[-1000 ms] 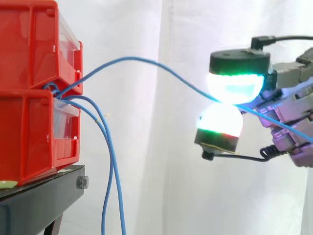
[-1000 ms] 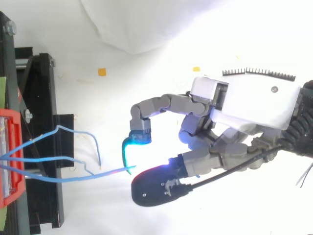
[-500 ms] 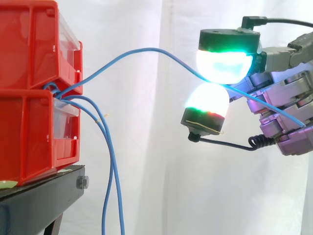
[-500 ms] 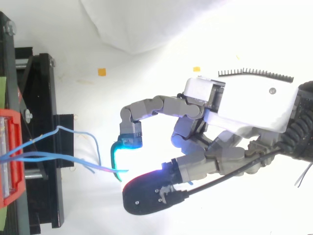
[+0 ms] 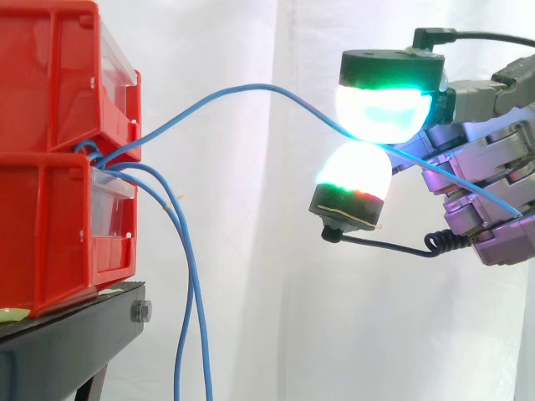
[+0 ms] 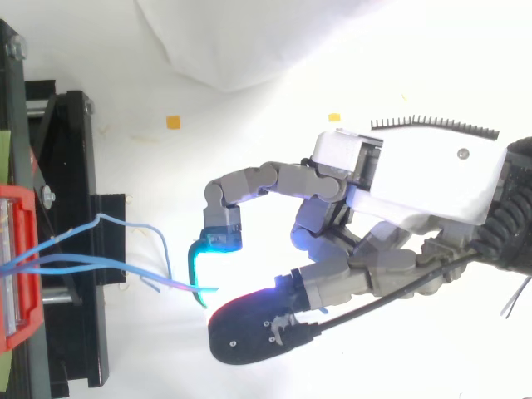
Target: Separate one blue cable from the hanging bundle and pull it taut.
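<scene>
Blue cable [image 5: 251,86] was found pinched between two glowing pads [image 5: 383,113] of the hand [image 5: 493,192], one pad above the strand and one below, closed together on it. The remaining fingers lay curled behind the pinch. A short free tail ran back from the pads across those fingers. Ahead of the fingertips the held strand rose in a shallow arch, then dropped to the gap between the red bins [image 5: 50,167], well apart from the hand. The rest of the bundle [image 5: 188,292] hung straight down from that gap beside the black stand [image 5: 67,342], below and ahead of the hand, clear of the held strand.

Against the frame of one second ago, the hand stood higher and nearer the bins, and the arch in the cable was taller. Against the frame of half a second ago, no difference was noted in either view; the hand appeared stationary.

Assessment: separation is achieved, as one strand is held apart from the others. Tension is not, since the arch shows slack and the approach toward the bins added to it. Drawing the hand away from the bins would be required to straighten the strand. The grip sits close to the free end, so slippage out of the pinch is a risk.
</scene>
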`<state>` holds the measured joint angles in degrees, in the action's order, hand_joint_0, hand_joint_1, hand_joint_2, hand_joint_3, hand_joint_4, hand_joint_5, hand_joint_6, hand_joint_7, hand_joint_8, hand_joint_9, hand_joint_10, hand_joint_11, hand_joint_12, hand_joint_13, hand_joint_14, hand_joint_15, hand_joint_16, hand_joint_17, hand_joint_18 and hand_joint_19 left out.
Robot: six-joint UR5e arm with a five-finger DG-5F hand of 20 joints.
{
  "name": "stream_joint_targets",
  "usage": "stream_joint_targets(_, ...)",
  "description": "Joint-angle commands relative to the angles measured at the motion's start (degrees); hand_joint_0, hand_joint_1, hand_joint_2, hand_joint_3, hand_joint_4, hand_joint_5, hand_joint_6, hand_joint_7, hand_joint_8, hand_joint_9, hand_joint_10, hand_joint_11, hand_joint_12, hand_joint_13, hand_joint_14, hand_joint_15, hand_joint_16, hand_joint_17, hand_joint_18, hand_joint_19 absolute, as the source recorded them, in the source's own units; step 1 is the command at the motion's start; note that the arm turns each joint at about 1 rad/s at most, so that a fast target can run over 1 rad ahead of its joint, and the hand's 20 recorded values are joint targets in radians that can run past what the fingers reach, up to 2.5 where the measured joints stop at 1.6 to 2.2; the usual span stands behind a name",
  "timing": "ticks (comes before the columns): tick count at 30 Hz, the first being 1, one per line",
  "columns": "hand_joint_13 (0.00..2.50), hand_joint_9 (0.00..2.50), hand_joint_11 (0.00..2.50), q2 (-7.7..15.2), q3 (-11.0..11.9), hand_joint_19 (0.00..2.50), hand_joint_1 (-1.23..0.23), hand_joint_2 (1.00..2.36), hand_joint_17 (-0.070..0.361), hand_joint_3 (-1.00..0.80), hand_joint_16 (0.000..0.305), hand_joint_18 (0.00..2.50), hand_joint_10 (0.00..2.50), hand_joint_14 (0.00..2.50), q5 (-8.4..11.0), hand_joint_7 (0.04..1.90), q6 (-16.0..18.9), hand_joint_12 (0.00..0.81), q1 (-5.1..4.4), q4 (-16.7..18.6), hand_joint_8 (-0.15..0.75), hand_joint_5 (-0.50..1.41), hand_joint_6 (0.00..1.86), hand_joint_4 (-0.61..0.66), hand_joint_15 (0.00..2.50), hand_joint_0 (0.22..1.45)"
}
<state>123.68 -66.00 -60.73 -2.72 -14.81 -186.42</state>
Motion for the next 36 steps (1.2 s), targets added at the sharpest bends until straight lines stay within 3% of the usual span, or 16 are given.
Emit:
stream_joint_targets(1,1.35,1.90,1.52,-0.01,0.00,1.09,-0.68,1.02,0.111,-0.27,0.049,1.64,2.50,2.50,0.00,1.43,0.00,0.089,-0.04,0.00,-0.068,0.13,0.51,0.01,1.31,0.77)
stream_joint_targets(36,1.35,1.91,1.47,-0.01,0.00,1.13,-0.68,1.02,0.109,-0.27,0.049,1.65,2.50,2.50,0.00,1.43,0.00,0.084,-0.04,0.00,-0.075,0.13,0.51,0.01,1.31,0.77)
